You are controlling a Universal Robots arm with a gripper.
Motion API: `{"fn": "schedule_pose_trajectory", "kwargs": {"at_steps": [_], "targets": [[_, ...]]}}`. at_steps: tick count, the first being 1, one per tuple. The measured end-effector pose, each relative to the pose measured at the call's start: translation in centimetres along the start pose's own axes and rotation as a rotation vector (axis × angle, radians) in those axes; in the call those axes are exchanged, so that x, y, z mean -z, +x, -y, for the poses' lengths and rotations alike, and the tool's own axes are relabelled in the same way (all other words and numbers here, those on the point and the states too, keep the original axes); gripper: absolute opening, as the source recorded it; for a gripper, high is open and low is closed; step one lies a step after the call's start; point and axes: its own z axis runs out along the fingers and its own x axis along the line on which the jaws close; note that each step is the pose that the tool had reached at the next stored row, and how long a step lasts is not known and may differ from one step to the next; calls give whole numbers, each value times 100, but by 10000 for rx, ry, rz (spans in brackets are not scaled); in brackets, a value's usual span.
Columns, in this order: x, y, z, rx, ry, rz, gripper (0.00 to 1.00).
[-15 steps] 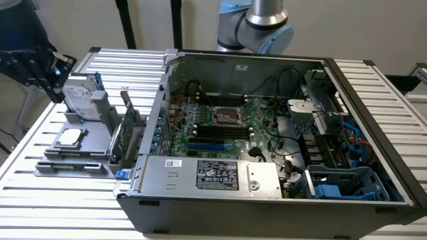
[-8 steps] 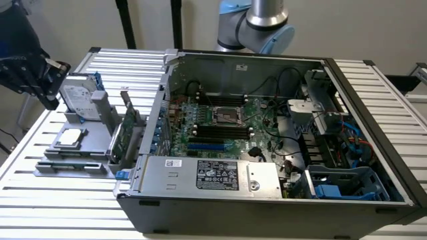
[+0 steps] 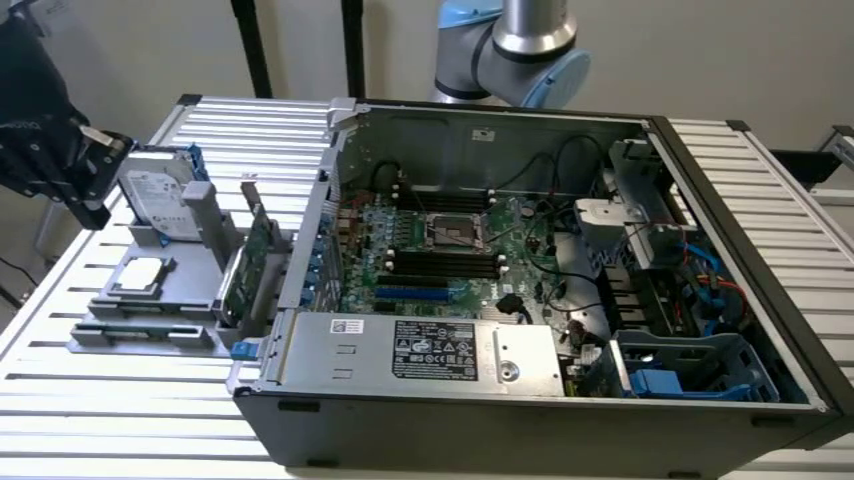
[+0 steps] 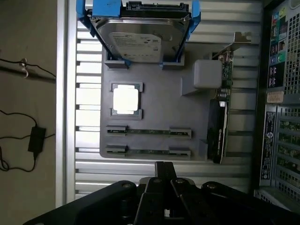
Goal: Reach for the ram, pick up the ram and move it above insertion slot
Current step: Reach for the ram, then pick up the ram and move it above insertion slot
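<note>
1. At the exterior view's left, the gripper (image 3: 88,205) hangs over the table (image 3: 134,410) edge, close to the drive (image 3: 158,195). In the wrist view its fingers (image 4: 180,187) lie together with nothing between them, and the tip shows against bare slats just off the holder (image 4: 159,103).
2. The drive stands tilted in a blue frame at one end of the grey holder.
3. Next along the holder, a square chip (image 4: 125,99) lies flat in its recess.
4. The ram (image 4: 149,131) sits on edge in a holder groove. A second ram (image 4: 147,151) sits in the parallel groove just beside it, nearer the gripper. Neither is touched.
5. A card (image 3: 247,265) with a metal bracket stands upright on the holder's side nearest the case (image 3: 534,430).
6. The case lies open on the table. On its green board (image 3: 527,270), the black slots (image 3: 441,265) run in a row, well apart from the ram.
7. The arm (image 3: 527,40) rises behind the case.
</note>
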Motion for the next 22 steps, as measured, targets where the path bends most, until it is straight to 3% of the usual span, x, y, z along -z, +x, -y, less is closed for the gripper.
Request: {"fn": "schedule_pose_trajectory", "kwargs": {"at_steps": [6, 22], "targets": [[18, 0, 4, 342, -26, -11, 11], [36, 1, 3, 2946, -23, -116, 11]]}}
